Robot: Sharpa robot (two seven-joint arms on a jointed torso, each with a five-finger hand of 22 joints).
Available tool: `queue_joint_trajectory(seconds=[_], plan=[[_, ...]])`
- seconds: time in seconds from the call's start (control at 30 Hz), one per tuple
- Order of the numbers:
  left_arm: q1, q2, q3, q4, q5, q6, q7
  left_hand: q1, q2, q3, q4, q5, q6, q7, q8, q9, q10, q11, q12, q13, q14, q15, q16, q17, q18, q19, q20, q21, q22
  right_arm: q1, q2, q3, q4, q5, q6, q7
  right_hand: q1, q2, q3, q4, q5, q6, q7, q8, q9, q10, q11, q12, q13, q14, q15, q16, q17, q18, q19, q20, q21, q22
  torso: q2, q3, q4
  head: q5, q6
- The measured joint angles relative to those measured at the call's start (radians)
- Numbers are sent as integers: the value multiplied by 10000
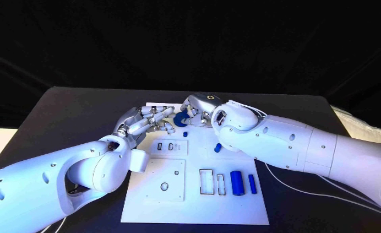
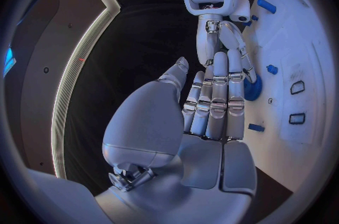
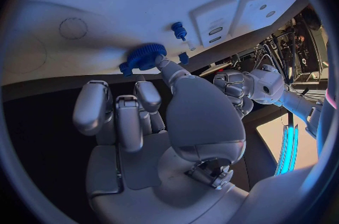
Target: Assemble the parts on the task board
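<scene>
Both hands meet over the task board [image 1: 238,211], right hand [image 1: 200,109] fingertip touching blue gear [image 3: 143,57], left hand [image 1: 147,120] fingers straight, holding nothing

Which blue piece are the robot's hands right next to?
The round blue gear with the bumpy rim, at the far end of the board. The other blue pieces are small pegs and bars lying away from the hands.

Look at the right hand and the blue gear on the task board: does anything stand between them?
Nothing visible does. In the right wrist view, a finger of the right hand already touches the blue gear on the task board. The left hand sits close alongside, not between.
</scene>
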Motion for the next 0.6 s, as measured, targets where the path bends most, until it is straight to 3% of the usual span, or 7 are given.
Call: queue_joint_trajectory(seconds=[0.13,0.37,0.6], plan=[[0,0,0,0,0,1,0,0,0,9,-9,0,0,0,0,0,0,0,0,0,0,0,37,-1,0,-30,-30,0,23,2,-3,2,9,-46,-5,-140,-15,-89,-105,44,0,-179,15,0,-31,-88,21,-137,-87,0,0,0,0,1,-35,35,0,-20,1,3,-4,-11,-2],[0,-4,0,6,0,1,-3,0,0,9,-9,0,0,0,0,0,0,0,0,0,0,0,37,-2,0,-30,-30,0,22,4,-53,3,77,-45,10,-207,-241,-310,-527,466,286,-285,36,0,-49,-123,55,-189,-104,36,36,0,-1,2,1,71,0,-20,4,4,-7,-12,-3],[0,-13,0,9,0,1,-5,0,0,9,-9,0,0,0,0,0,0,0,0,0,0,0,37,7,1,-30,-30,0,21,0,-269,3,262,159,40,-185,-575,-82,-859,939,794,-99,-38,75,10,-68,0,60,149,36,35,0,-2,1,1,71,0,24,4,4,0,-12,-13]])
